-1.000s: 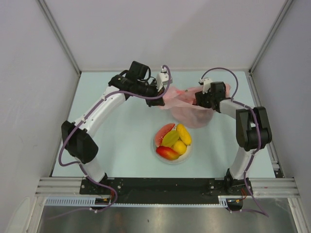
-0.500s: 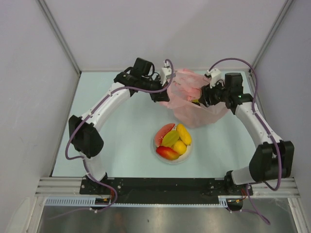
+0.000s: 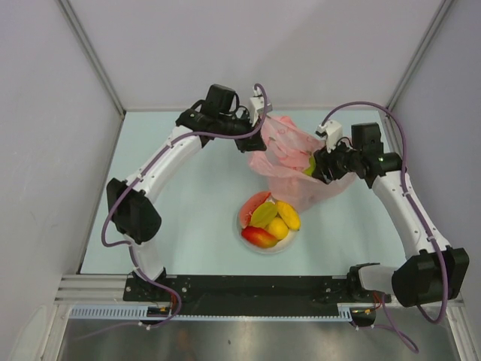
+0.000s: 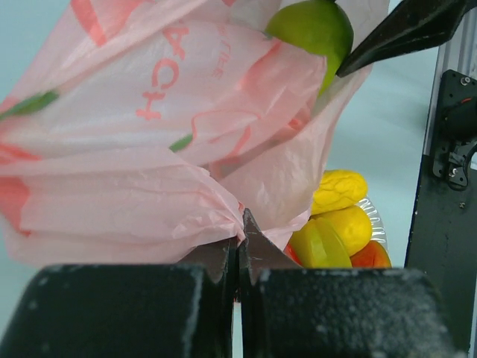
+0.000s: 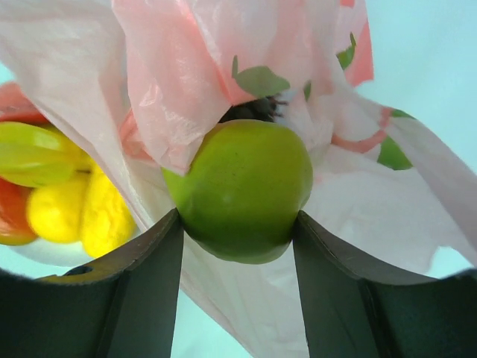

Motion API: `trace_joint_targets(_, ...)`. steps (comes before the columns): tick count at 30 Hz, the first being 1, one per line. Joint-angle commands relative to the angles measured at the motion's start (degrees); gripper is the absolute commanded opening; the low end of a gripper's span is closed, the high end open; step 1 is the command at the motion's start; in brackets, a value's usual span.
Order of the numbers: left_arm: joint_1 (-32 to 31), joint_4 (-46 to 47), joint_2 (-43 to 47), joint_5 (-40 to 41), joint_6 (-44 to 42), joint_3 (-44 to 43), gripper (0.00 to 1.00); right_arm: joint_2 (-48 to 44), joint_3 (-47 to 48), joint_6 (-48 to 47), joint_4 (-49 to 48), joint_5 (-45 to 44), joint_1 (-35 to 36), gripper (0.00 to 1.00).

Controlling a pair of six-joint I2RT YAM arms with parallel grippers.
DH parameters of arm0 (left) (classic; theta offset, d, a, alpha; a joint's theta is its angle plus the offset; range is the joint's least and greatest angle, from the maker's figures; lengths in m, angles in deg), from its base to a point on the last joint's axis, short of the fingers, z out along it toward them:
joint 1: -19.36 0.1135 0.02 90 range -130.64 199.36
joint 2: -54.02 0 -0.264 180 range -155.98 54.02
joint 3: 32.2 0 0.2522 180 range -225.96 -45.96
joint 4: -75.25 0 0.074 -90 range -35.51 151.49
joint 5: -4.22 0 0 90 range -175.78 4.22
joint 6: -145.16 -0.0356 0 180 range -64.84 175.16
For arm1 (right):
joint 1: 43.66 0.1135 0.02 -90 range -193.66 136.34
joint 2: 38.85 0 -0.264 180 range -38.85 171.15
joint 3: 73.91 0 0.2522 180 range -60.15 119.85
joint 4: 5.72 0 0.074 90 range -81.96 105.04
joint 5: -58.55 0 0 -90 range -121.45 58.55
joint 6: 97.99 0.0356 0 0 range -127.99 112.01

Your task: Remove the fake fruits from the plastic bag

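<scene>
Thin, crinkly, translucent pink plastic bag (image 3: pixel 289 162) hangs between the two arms. On the left, the left gripper (image 4: pixel 240 231) is pinched fully shut on a fold of its film, apparently to hold it up and steady. Beside the bag, glossy yellow and red-orange fake fruits (image 3: pixel 268 220) lie on a round white plate (image 3: pixel 291 242). At the right, the right gripper (image 5: pixel 237 218) clamps a shiny green plastic fruit (image 5: pixel 242 186) at the bag's mouth, its jaws partly closed around it and likely placed to draw it out.

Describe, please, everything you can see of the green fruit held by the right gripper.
The green fruit is smooth, glossy and rounded, seemingly plastic, evenly lime-coloured. The right gripper clamps it on both sides. It sits at the mouth of the pink plastic bag, whose film drapes over its upper left.
</scene>
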Motion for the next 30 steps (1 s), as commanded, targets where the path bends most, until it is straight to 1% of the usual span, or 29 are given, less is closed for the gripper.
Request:
trace_joint_targets(1, 0.2, 2.2, 4.2, -0.6, -0.2, 1.4, 0.00, -3.0, 0.5, -2.2, 4.9, -15.7, 0.1, 0.37)
trace_joint_targets(2, 0.2, 2.3, 4.3, -0.6, -0.2, 1.6, 0.00, -4.0, 0.5, -2.6, 4.4, -19.1, -0.4, 0.36)
trace_joint_targets(7, 0.2, 3.4, 3.7, 0.5, 1.0, 1.4, 0.00, -11.5, 0.9, -1.7, -1.0, -21.5, -1.9, 0.36)
trace_joint_targets(9, 0.2, 4.3, 2.6, 1.3, 2.5, 0.4, 0.00, -12.4, 1.3, 1.2, -1.3, -23.3, -1.9, 0.33)
trace_joint_targets(10, 0.2, 4.9, 2.2, 1.6, 3.2, -0.2, 0.00, -12.9, 1.6, 2.1, -1.4, -23.9, -2.1, 0.30)
trace_joint_targets(13, 0.2, 8.6, -0.1, 3.1, 9.8, -3.0, 0.00, -14.4, 2.5, 6.9, -3.2, -22.1, -2.6, 0.26)
trace_joint_targets(14, 0.2, 9.7, -1.0, 3.5, 12.8, -3.8, 0.00, -15.8, 2.7, 8.6, -4.0, -20.3, -2.9, 0.28)
trace_joint_targets(15, 0.2, 11.9, -1.7, 4.3, 14.0, -6.3, 0.00, -16.7, 2.9, 9.8, -6.0, -17.5, -3.3, 0.29)
trace_joint_targets(16, 0.2, 12.6, -3.9, 5.2, 16.1, -8.2, 0.00, -17.5, 3.0, 12.0, -7.3, -10.2, -3.2, 0.31)
trace_joint_targets(17, 0.3, 13.2, -5.1, 6.0, 17.7, -10.5, 0.00, -18.6, 3.2, 13.4, -8.5, -6.0, -3.2, 0.33)
trace_joint_targets(18, 0.5, 15.1, -6.4, 7.2, 18.8, -14.9, 0.00, -18.7, 3.3, 15.3, -10.5, -2.1, -3.2, 0.34)
trace_joint_targets(19, 1.0, 16.8, -8.7, 7.7, 20.9, -16.8, 0.00, -18.4, 3.3, 20.0, -11.1, 4.0, -2.9, 0.33)
trace_joint_targets(21, 1.8, 22.4, -11.1, 9.6, 22.6, -21.9, 0.00, -16.4, 3.1, 24.2, -9.2, 6.4, -2.1, 0.33)
trace_joint_targets(22, 2.1, 23.6, -12.2, 10.6, 23.5, -24.0, 0.00, -15.2, 2.6, 26.4, -8.3, 8.7, -1.7, 0.34)
trace_joint_targets(23, 2.8, 24.4, -14.8, 11.8, 23.5, -26.2, 0.00, -14.4, 1.9, 26.5, -7.6, 10.5, -1.7, 0.35)
trace_joint_targets(24, 3.1, 25.2, -15.7, 13.0, 23.2, -29.6, 0.00, -12.5, 0.7, 26.4, -6.7, 12.3, -1.3, 0.36)
trace_joint_targets(25, 3.4, 25.7, -16.0, 14.5, 21.8, -30.2, 0.00, -11.4, 0.5, 25.8, -5.7, 16.9, -0.3, 0.36)
trace_joint_targets(26, 3.4, 25.9, -15.6, 14.9, 20.8, -29.9, 0.00, -10.2, 0.6, 21.8, -4.2, 19.4, 0.5, 0.35)
trace_joint_targets(28, 3.7, 25.2, -14.3, 14.7, 20.2, -27.2, 0.00, -7.9, 0.5, 14.3, 2.7, 20.0, 3.7, 0.33)
trace_joint_targets(29, 3.7, 24.6, -12.8, 14.3, 20.6, -25.6, 0.00, -7.3, 0.4, 6.5, 5.3, 19.6, 4.3, 0.32)
trace_joint_targets(30, 3.7, 24.1, -11.7, 13.4, 21.0, -21.7, 0.00, -6.9, -0.3, 2.7, 7.7, 19.5, 4.8, 0.31)
